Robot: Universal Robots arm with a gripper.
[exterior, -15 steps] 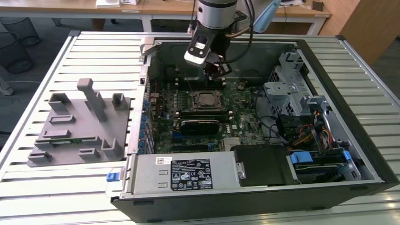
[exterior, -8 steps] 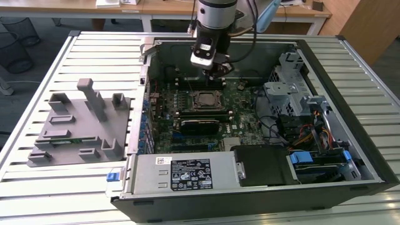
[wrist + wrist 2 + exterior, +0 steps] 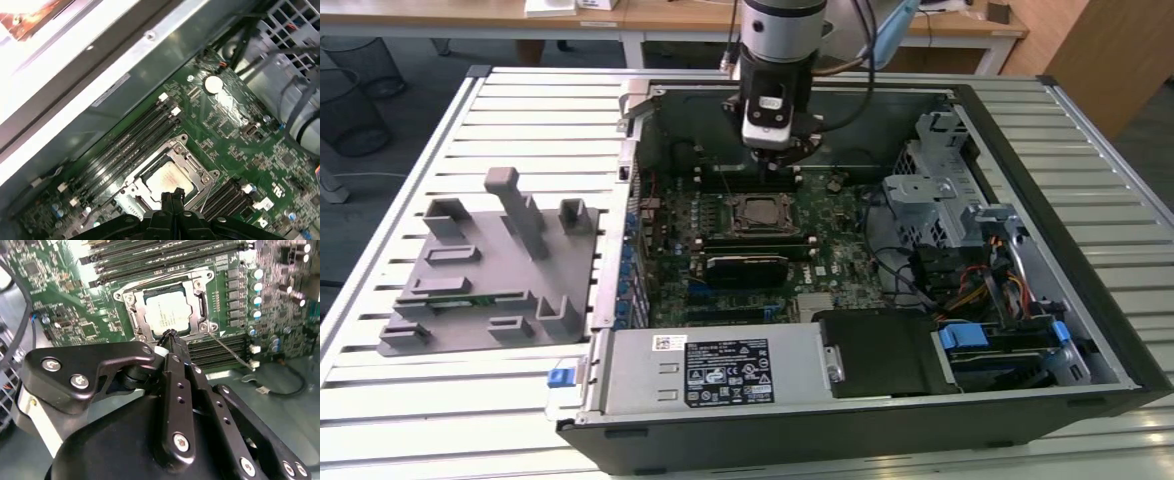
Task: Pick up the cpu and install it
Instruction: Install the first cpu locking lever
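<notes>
Item: cpu [image 3: 166, 315], lying flat inside the motherboard socket [image 3: 202, 305]; gripper [image 3: 171, 334], fingers closed together and empty, hovers close above; hazard: downward contact on a misaligned chip could bend socket pins.

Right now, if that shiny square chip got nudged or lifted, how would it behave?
The cpu looks flat and rigid, so probably stiff and light. Its smooth metal top may be slippery. Seated inside the socket frame, it likely won't slide.

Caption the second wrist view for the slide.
Shut claw above the cpu, which lies in its socket on the green motherboard.
</notes>
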